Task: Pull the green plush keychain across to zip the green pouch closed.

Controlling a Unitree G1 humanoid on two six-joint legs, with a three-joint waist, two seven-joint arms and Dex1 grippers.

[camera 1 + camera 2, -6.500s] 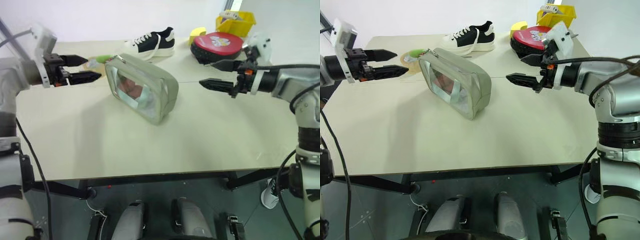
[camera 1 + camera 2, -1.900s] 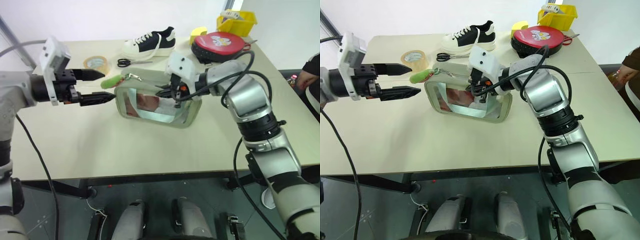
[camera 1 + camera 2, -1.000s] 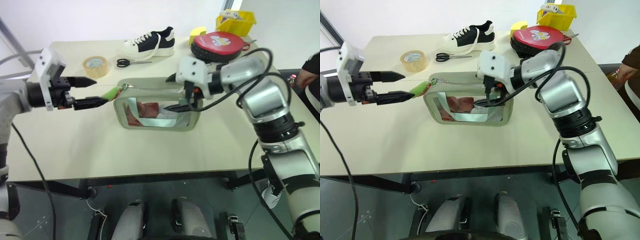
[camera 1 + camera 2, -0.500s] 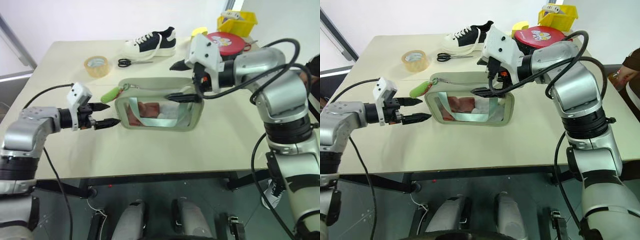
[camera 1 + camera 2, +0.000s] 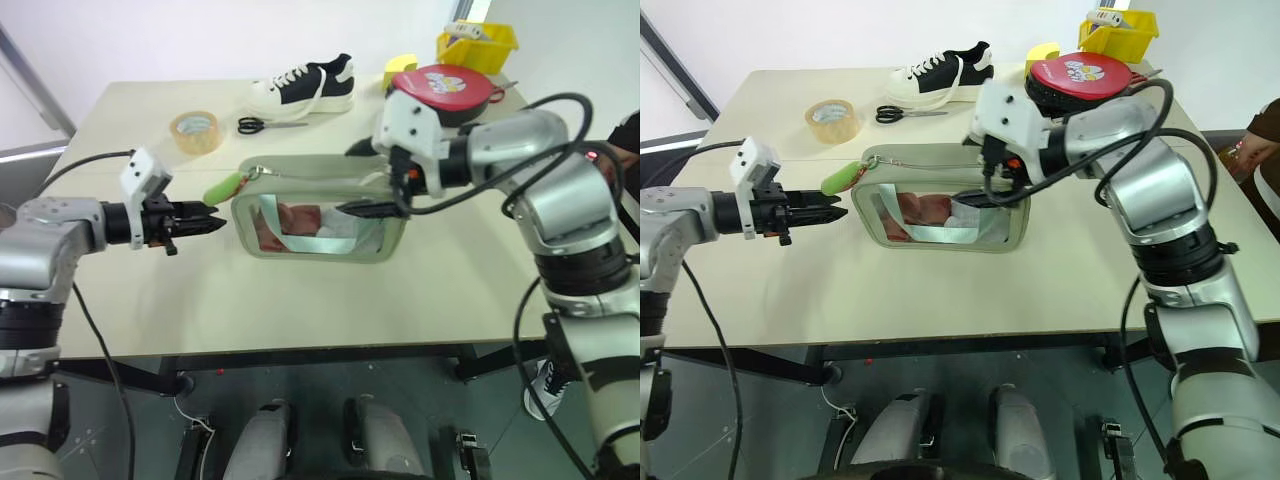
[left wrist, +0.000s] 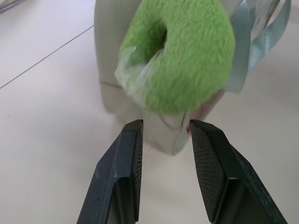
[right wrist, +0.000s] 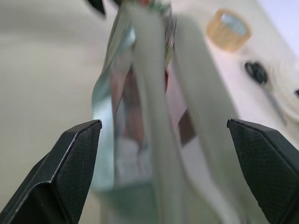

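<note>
The left gripper [image 5: 212, 226] has narrowed to a small gap, empty, its tips just short of the keychain [image 5: 224, 187]. The keychain hangs at the pouch's [image 5: 320, 215] left end. The right gripper [image 5: 372, 180] straddles the pouch's right end, spread wide.

Green pouch [image 5: 318, 212] upright at the middle of the counter [image 5: 300, 300], green plush keychain [image 5: 221, 188] at its left end, left pincer [image 5: 205, 226] just beside keychain, right pincer [image 5: 368, 180] around pouch's right end, tape roll [image 5: 195, 130], scissors [image 5: 270, 124] and shoe [image 5: 303, 86] behind.
</note>
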